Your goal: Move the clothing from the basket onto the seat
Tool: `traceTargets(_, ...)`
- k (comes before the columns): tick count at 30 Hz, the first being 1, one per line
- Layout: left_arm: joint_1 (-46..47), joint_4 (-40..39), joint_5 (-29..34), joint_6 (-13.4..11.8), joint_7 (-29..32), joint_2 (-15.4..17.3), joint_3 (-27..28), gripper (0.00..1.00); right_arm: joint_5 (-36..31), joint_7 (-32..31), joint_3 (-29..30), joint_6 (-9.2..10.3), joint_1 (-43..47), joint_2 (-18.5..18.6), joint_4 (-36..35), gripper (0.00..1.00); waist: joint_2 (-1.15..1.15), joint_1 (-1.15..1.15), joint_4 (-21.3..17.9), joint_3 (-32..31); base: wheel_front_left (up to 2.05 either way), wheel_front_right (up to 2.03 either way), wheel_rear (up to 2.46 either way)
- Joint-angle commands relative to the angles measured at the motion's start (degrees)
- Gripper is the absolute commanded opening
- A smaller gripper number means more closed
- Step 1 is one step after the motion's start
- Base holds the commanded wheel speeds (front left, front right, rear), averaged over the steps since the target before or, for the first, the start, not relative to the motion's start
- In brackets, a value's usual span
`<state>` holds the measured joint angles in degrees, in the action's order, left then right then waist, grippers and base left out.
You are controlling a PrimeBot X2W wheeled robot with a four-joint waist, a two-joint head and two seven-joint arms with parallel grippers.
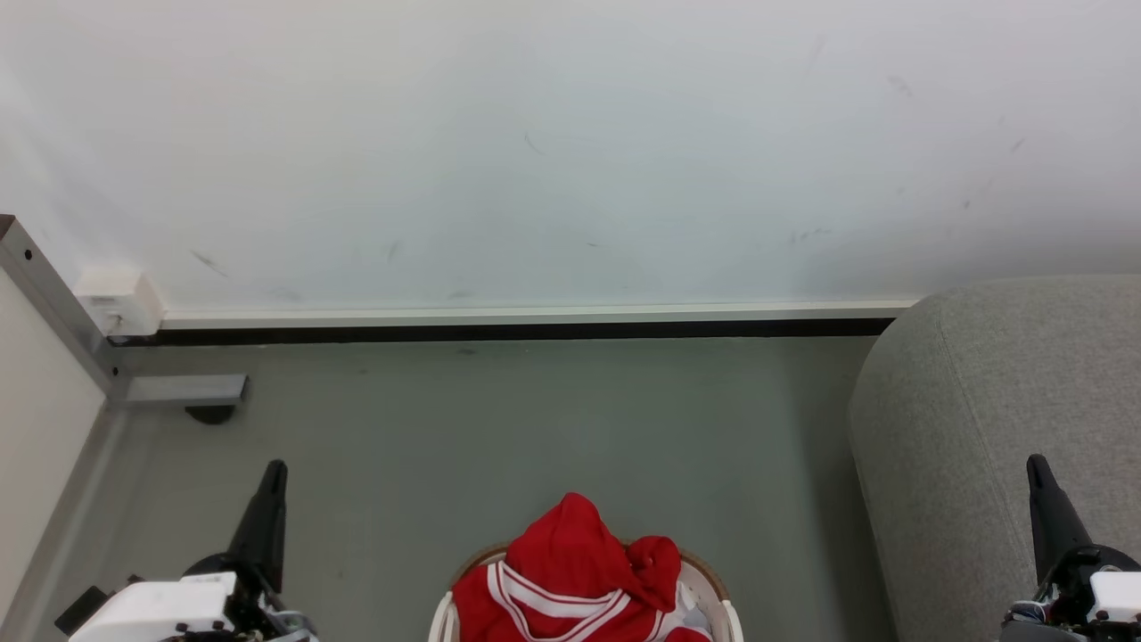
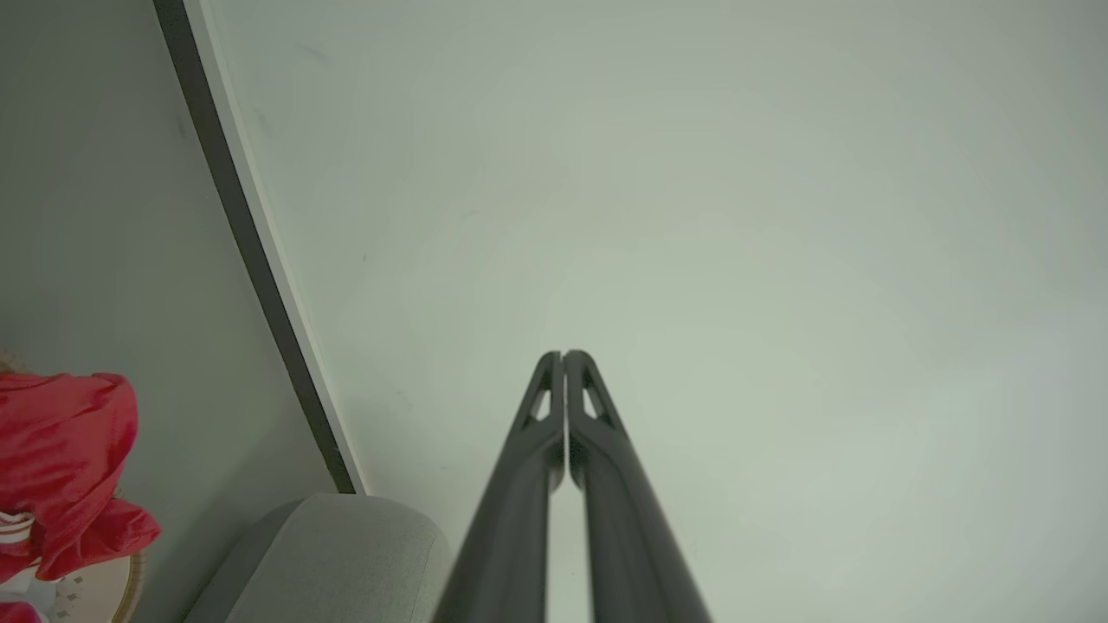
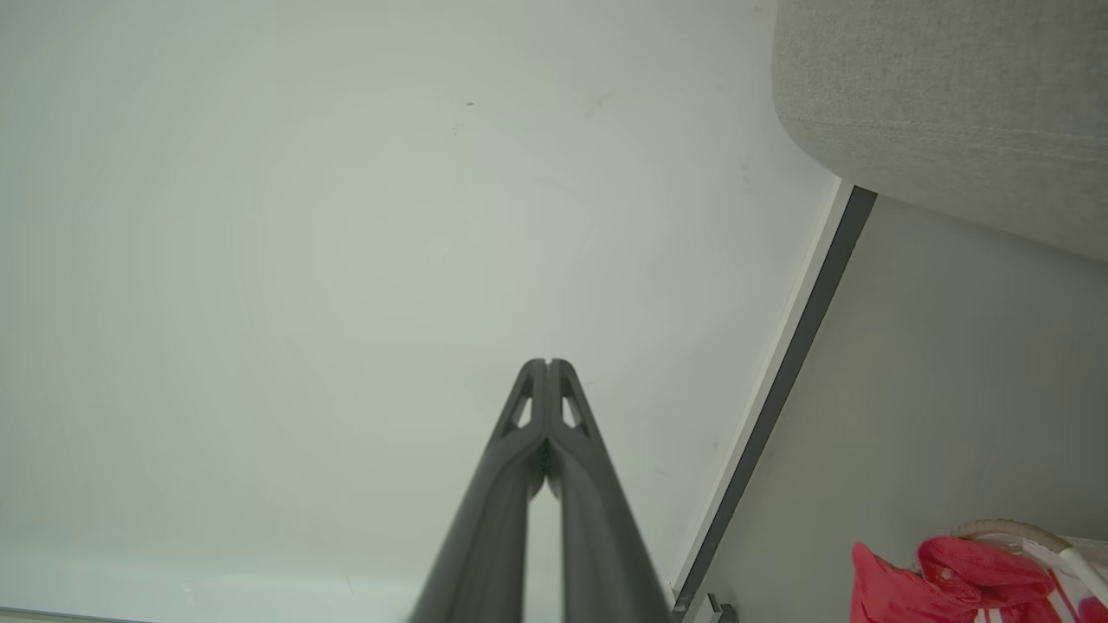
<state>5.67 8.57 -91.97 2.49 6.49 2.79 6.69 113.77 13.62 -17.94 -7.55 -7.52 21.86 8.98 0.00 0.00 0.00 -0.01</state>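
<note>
I log: red clothing [image 1: 579,562] heaped in basket [image 1: 706,571]; grey seat [image 1: 998,428] at right; my left gripper [image 2: 563,355] and right gripper [image 3: 547,362], fingers pressed together.

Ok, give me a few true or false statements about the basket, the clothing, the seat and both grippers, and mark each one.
1. The clothing is piled in the basket. True.
2. The left gripper is shut on the clothing. False: it is shut on nothing and points at the wall.
3. The seat stands to the robot's right of the basket. True.
4. The right gripper has its jaws wide open. False: they are shut together, holding nothing.
</note>
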Motion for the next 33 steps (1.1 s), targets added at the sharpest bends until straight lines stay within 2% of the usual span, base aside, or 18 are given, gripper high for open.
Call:
traceTargets(1, 0.33, -0.16, -0.83, 0.08, 0.11, 0.07, 0.08, 0.0, 0.11, 0.15, 0.02, 0.13, -0.49, 0.53, -0.28, 0.0, 0.0, 0.0, 0.0, 0.0, 0.0, 0.0, 0.0)
traceTargets(2, 0.33, -0.16, -0.83, 0.08, 0.11, 0.07, 0.08, 0.0, 0.11, 0.15, 0.02, 0.13, -0.48, 0.53, -0.28, 0.0, 0.0, 0.0, 0.0, 0.0, 0.0, 0.0, 0.0)
traceTargets(3, -0.01, 0.06, 0.01, -0.01, -0.01, -0.01, 0.0, 1.0, -0.01, 0.0, -0.02, 0.0, 0.01, -0.02, 0.06, 1.0, 0.0, 0.0, 0.0, 0.0, 0.0, 0.0, 0.0)
traceTargets(9, -1.05, 1.32, 0.57, 0.23, -1.17, -0.24, -0.91, 1.0, -1.93, 0.06, 0.0, 0.0, 1.27, -1.76, 1.0, 1.0, 0.0, 0.0, 0.07, 0.01, 0.0, 0.0, 0.0)
traceTargets(16, -1.39, 1.73, 2.93, 0.71, -3.17, -0.19, -1.64, 1.0, -9.03, 0.2, 1.12, 0.01, 1.83, -3.43, 1.11, 1.0, 0.0, 0.0, 0.24, 0.03, 0.0, 0.0, 0.0)
traceTargets(24, -1.78, 1.69, 9.7, 1.08, -5.26, -0.14, -2.06, 1.0, -24.2, 0.35, 2.03, 0.02, 2.12, -5.17, 0.62, 1.0, 0.0, 0.0, 0.38, 0.12, 0.0, 0.0, 0.0)
traceTargets(33, -2.28, 0.84, 22.44, -0.09, -7.38, -0.08, -2.39, 1.0, -41.37, 0.53, 3.21, 0.03, 1.87, -6.94, 0.74, 1.0, 0.0, 0.0, 0.43, 0.23, 0.0, 0.0, 0.0)
